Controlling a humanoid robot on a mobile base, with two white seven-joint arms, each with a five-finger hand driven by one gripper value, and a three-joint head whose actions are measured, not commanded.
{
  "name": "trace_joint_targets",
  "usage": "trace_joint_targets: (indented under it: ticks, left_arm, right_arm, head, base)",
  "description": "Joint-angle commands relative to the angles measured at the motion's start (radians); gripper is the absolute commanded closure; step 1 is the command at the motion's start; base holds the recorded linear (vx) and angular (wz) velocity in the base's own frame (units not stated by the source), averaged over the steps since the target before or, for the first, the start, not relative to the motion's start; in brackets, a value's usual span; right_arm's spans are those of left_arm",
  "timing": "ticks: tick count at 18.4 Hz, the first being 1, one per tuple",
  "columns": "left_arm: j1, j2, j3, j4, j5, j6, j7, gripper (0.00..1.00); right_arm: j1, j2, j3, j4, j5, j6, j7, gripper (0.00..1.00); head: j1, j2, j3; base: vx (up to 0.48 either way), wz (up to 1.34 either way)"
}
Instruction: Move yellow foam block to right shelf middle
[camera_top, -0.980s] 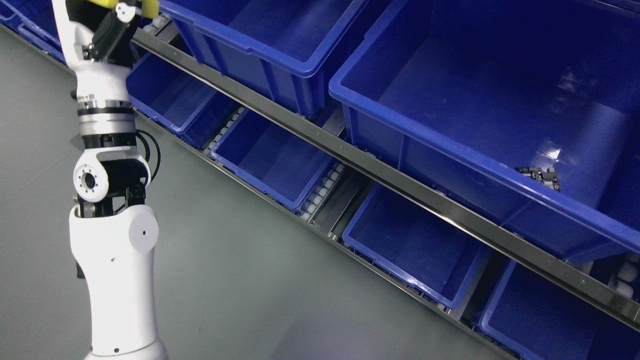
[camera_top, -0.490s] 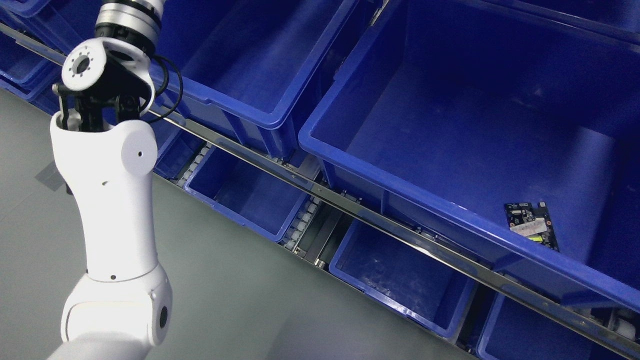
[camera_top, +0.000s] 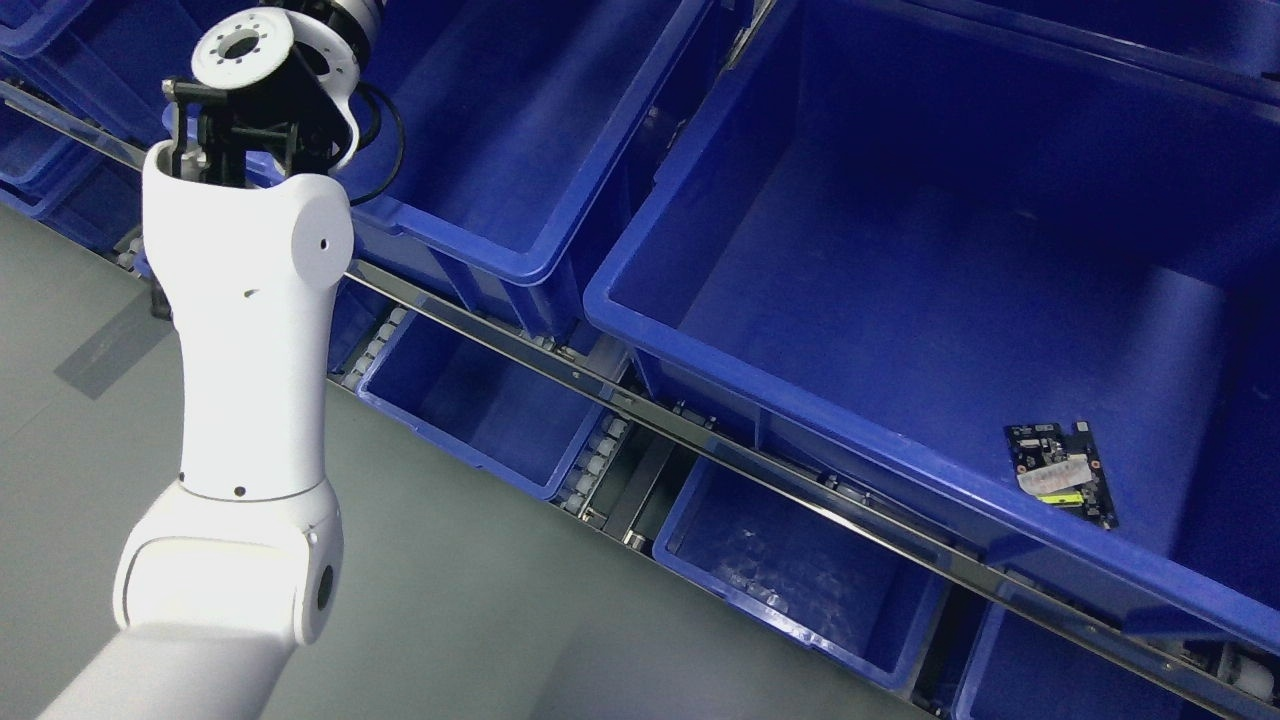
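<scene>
Where the left arm (camera_top: 245, 330) rises from the lower left and runs off the top edge, hand out of frame, so grip impossible to judge; yellow foam block nowhere visible. To the right, a large blue bin (camera_top: 800, 400) on the upper shelf rail (camera_top: 660, 425), holding only a small dark circuit board (camera_top: 1062, 487) near its front right corner. Left of it a second big bin (camera_top: 470, 245), and beneath the rail smaller blue bins (camera_top: 790, 620), interiors bare.
</scene>
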Motion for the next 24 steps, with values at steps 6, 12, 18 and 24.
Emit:
trace_joint_targets:
  ticks: [6, 12, 18, 24]
  left_arm:
    - [0.086, 0.018, -0.046, 0.011, -0.063, -0.433, -0.147, 0.00]
    - [0.362, 0.018, 0.124, -0.223, -0.063, -0.599, -0.353, 0.00]
    - [0.534, 0.018, 0.133, -0.289, -0.065, -0.577, -0.285, 0.00]
    - [0.481, 0.018, 0.119, -0.289, -0.065, -0.544, -0.255, 0.00]
  right_arm:
    - [0.001, -0.017, 0.000, -0.017, 0.003, 0.001, 0.000, 0.00]
    - [0.001, -0.017, 0.000, -0.017, 0.003, 0.001, 0.000, 0.00]
    - [0.001, -0.017, -0.001, -0.017, 0.003, 0.001, 0.000, 0.00]
    - [0.001, -0.017, 0.000, -0.017, 0.003, 0.001, 0.000, 0.00]
  head:
    - [0.0000, 0.000, 0.000]
    - [0.0000, 0.000, 0.000]
    - [0.0000, 0.000, 0.000]
    - [0.0000, 0.000, 0.000]
  base:
    - [0.008, -0.01]
    - [0.000, 0.00]
    - [0.000, 0.00]
    - [0.000, 0.00]
